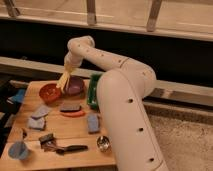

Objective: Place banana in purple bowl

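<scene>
My gripper (65, 75) hangs from the arm's far end, above the back of the wooden table. It is slightly open, and its pale-yellow slim fingers point down. The fingertips hang over the left rim of the purple bowl (76, 87), between it and the orange-red bowl (49, 92).
A green tray (93, 91) stands right of the purple bowl. On the table (60, 131) lie a red-orange elongated item (73, 114), a blue sponge (93, 123), grey cloths (38, 118), a metal cup (103, 143), a blue cup (18, 150) and a black tool (67, 148). My arm's big white link (130, 115) covers the table's right side.
</scene>
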`<state>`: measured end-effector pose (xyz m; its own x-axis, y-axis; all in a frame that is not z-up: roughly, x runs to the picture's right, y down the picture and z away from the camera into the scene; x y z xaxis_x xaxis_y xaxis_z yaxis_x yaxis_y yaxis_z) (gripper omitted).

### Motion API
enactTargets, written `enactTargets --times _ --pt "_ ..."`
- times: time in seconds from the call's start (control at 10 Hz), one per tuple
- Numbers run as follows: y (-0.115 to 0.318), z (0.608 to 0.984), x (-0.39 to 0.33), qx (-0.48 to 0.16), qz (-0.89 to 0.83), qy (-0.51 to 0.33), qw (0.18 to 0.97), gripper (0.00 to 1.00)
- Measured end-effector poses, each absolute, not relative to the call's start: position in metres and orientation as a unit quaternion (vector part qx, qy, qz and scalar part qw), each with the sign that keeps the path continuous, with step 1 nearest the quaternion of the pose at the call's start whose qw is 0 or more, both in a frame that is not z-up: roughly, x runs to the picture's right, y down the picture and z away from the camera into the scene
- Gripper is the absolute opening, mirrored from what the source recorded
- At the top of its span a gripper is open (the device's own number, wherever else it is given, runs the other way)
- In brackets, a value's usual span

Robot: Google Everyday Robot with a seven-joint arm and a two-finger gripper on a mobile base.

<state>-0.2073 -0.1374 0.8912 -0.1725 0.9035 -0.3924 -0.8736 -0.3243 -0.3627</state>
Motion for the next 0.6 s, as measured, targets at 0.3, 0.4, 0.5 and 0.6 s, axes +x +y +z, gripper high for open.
enactTargets --times 0.3,0.4,0.5,0.6 --pt "-0.150 0.894 -0.205 -0.236 0.771 -0.023 0.592 0.12" --pt "-0.153 0.898 -0.200 -0.228 0.773 -0.020 0.592 0.12" --pt "-0.156 0.901 -0.197 -0.223 0.774 -0.018 0.592 0.12" --pt "-0.157 0.904 -0.196 -0.220 0.775 -0.015 0.593 0.10"
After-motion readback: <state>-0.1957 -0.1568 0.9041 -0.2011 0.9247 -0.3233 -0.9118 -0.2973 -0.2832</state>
